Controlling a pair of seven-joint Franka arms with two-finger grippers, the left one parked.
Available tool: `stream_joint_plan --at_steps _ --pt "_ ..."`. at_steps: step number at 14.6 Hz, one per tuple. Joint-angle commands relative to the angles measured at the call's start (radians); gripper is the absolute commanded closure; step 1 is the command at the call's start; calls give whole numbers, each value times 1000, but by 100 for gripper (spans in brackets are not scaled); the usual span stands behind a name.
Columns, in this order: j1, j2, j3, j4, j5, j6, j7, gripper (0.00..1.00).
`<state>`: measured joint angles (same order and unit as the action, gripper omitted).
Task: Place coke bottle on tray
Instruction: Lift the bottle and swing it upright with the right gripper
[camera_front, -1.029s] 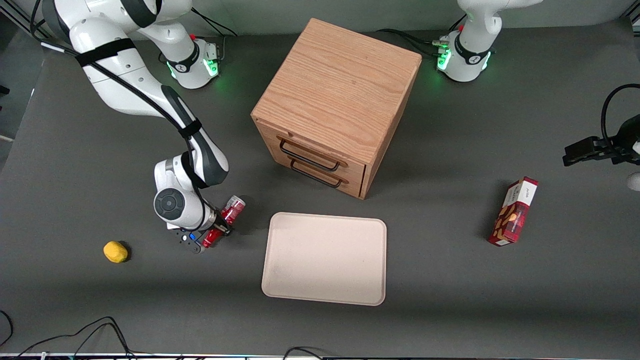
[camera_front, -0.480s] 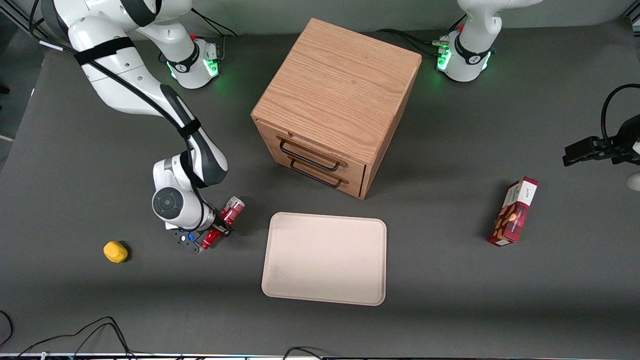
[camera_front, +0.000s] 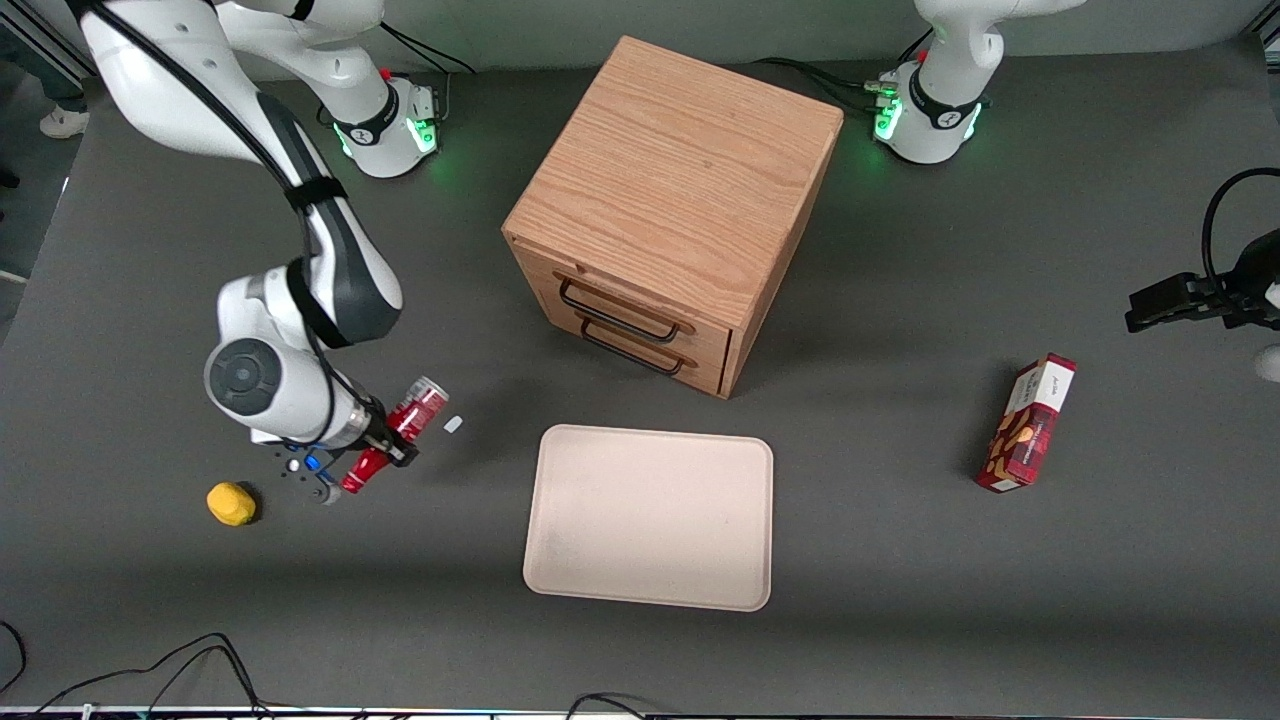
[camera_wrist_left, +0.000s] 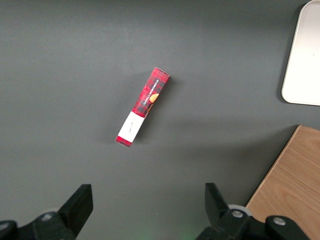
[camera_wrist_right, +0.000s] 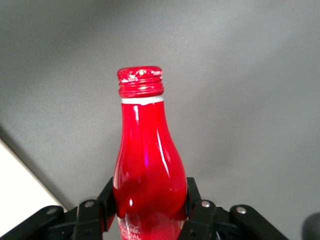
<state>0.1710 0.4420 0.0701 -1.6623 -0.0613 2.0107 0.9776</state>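
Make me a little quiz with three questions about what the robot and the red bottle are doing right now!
1. True or false: the slim red coke bottle with the red cap already lies on the flat cream-beige tray.
2. What does the gripper hold? A) round yellow fruit B) the bottle C) red rectangular snack box
3. Fill in: the oak-coloured wooden cabinet shows ___ black drawer handles.

Key:
1. False: it is in the gripper, above the grey table, toward the working arm's end.
2. B
3. two
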Motion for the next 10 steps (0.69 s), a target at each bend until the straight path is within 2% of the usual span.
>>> stream_joint_plan --at_steps 1,5,10 --pt "-10 -8 8 158 27 -183 -37 100" --pt "-34 9 5 367 72 -406 -100 100" --pt "-39 44 -1 528 72 -544 -183 100"
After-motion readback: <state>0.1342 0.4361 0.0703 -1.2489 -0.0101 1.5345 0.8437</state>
